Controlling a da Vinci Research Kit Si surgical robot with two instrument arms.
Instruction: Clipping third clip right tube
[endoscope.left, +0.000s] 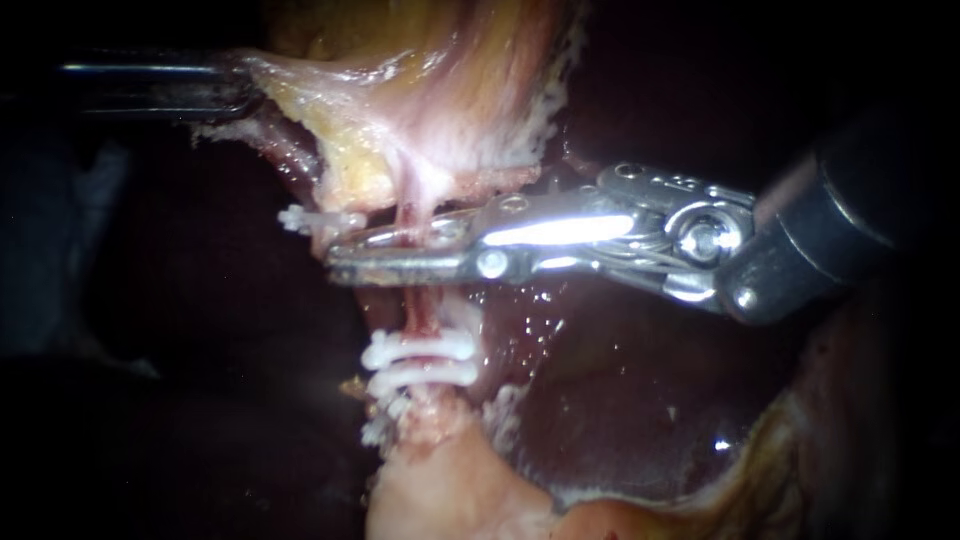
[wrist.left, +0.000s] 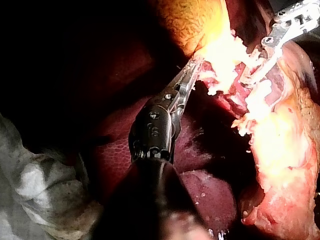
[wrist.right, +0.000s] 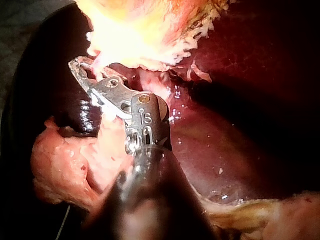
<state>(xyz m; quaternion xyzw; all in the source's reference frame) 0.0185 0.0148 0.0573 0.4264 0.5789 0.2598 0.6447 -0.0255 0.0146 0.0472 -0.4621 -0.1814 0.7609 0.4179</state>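
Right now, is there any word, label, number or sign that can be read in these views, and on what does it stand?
No text can be read with certainty.
Right instrument: a small stamped mark on its wrist, too small to read.
Clips, tube, liver: no text.

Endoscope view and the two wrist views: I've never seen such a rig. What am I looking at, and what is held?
This is a surgical robot working on a pig's liver on a bench. The endoscope view comes from a camera close to the tissue; each wrist view comes from a camera on one instrument's arm. The left instrument, a thin shaft ending in two small jaws, grips pale tissue and holds it taut. The right instrument has open jaws astride a thin tube. Two white clips sit on that tube nearby.
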